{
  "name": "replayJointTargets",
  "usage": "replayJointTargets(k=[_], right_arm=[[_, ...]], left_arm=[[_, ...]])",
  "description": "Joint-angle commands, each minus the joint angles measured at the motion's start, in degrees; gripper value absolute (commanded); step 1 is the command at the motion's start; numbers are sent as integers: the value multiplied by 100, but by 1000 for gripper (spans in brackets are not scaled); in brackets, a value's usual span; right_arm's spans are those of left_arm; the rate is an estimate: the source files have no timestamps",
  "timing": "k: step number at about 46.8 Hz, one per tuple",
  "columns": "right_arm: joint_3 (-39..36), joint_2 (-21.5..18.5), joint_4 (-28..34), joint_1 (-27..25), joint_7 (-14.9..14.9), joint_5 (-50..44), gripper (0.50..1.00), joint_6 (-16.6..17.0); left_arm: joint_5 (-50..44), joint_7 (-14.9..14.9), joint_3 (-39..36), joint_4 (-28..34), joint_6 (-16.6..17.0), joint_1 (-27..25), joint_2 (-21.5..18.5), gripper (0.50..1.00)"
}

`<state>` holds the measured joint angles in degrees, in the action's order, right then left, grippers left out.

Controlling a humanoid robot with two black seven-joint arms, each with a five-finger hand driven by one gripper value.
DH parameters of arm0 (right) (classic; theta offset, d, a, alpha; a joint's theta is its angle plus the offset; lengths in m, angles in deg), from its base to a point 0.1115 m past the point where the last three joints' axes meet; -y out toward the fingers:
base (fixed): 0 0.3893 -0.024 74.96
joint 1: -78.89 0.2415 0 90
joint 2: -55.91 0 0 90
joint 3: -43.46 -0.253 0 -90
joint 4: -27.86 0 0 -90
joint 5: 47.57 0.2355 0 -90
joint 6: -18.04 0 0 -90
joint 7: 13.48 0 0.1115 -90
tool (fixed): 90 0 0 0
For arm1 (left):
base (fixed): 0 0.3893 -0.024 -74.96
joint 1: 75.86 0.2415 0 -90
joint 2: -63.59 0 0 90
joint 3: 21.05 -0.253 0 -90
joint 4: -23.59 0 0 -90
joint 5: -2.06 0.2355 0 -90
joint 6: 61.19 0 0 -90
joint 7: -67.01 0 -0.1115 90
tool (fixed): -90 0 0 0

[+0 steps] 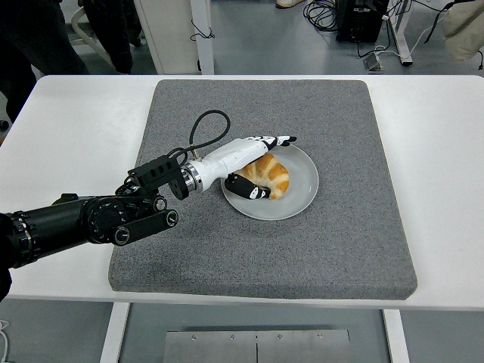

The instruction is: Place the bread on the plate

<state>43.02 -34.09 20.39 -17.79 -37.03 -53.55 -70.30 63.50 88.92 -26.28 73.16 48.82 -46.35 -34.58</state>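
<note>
A golden croissant [269, 175] lies on the grey round plate [301, 187] in the middle of the grey mat. My left hand [265, 162] reaches over the plate's left rim. Its fingers [278, 141] stretch out straight above the croissant's far side, and the thumb [248, 187] sits low at its near side. The hand is open, and I cannot tell whether it still touches the bread. My right arm is out of view.
The grey foam mat [265, 189] covers most of the white table [68, 128]. A black cable [204, 125] loops up behind my left wrist. People's legs [30, 38] stand beyond the table's far left corner.
</note>
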Motion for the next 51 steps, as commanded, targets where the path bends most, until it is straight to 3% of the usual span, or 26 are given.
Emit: replayJointTargets(k=[1, 6, 25, 39, 51], right_arm=[[0, 0, 0, 0, 0, 0, 1000, 1], [0, 0, 0, 0, 0, 0, 1000, 1], [0, 0, 0, 9, 0, 0, 1000, 1], [0, 0, 0, 9, 0, 0, 1000, 1], [0, 0, -26, 9, 0, 0, 1000, 1]], left_arm=[[-166, 85, 4, 9, -5, -16, 0, 963], [-474, 226, 13, 61, -23, -33, -17, 966], [-1564, 217, 310, 185, -93, -86, -105, 969], [-2557, 130, 1822, 176, -1200, -77, -457, 969], [-3514, 130, 2579, 62, -1631, 11, -791, 969]])
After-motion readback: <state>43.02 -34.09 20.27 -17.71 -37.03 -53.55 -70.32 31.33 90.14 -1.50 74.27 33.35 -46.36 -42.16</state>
